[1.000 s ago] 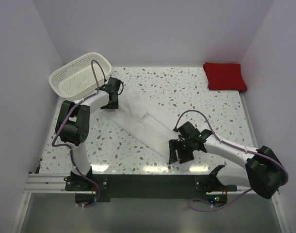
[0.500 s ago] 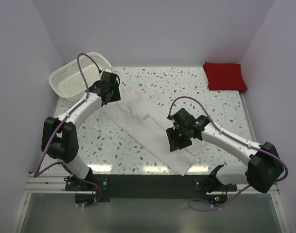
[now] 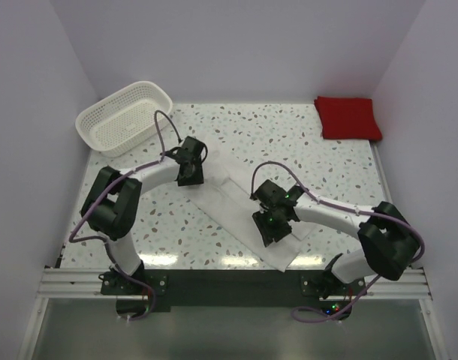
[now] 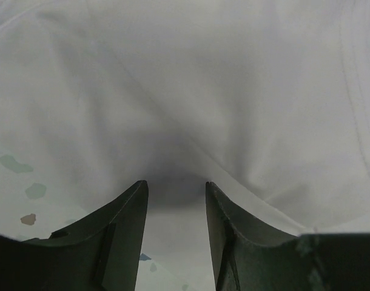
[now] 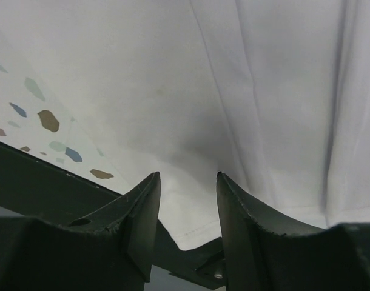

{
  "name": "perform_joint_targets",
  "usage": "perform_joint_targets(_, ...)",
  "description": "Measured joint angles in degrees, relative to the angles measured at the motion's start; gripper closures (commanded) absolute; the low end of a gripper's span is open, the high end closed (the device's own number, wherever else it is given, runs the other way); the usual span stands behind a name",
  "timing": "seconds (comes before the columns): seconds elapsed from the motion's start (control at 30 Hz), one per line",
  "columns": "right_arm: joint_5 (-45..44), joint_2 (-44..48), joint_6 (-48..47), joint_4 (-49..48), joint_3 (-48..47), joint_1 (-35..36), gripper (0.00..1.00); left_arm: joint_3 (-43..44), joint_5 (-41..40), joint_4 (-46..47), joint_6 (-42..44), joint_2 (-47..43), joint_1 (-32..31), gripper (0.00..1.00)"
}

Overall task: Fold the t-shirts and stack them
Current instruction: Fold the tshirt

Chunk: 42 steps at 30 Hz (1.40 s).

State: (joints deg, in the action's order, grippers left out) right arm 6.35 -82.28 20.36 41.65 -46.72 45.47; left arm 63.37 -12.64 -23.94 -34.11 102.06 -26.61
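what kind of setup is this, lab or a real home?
Likely a lab test cell, not a home: plain white walls box in a speckled table, two arms are bolted to a metal rail, and only a basket and shirts sit out.

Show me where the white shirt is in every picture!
Top external: the white t-shirt lies folded in a long strip across the middle of the table, between the two grippers.
Left wrist: it fills almost the whole picture, above the fingers.
Right wrist: it covers the upper right; its hem hangs near the bottom.
Shared landmark: the speckled tabletop shows in all three, at the left in both wrist views.
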Motion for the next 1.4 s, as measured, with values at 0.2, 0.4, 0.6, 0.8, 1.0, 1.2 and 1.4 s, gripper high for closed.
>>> perform_joint_targets(0.2,0.94,-3.23,1.49,-1.31,1.92,3.8,0.55,3.67,-0.74,1.57,0.72,5.01,-0.02,0.52)
perform_joint_targets(0.4,8.26,-7.3,5.38,-4.96,-0.33,8.98,0.54,14.53,-1.05,1.07,4.92,13.14,-0.07,0.43)
perform_joint_targets(0.6,13.05,-13.44,7.63,-11.47,-6.73,12.92,0.52,27.85,-0.83,-0.15,10.67,21.88,-0.13,0.31)
perform_joint_targets(0.8,12.59,-11.52,6.4,-12.02,-12.09,5.33,0.53,35.32,-0.79,-0.94,14.27,24.2,0.61,0.28)
perform_joint_targets(1.0,14.71,-8.09,4.48,-15.56,-15.34,-13.2,0.53,35.6,0.52,0.35,13.97,19.23,3.93,0.27)
perform_joint_targets(1.2,20.35,-15.8,4.26,-22.18,-24.06,-21.79,0.54,23.93,1.2,1.2,12.26,2.67,6.08,0.27)
perform_joint_targets(1.4,23.93,-31.89,4.96,-28.15,-36.79,-27.78,0.6,7.04,4.22,2.67,11.15,-15.58,5.42,0.27)
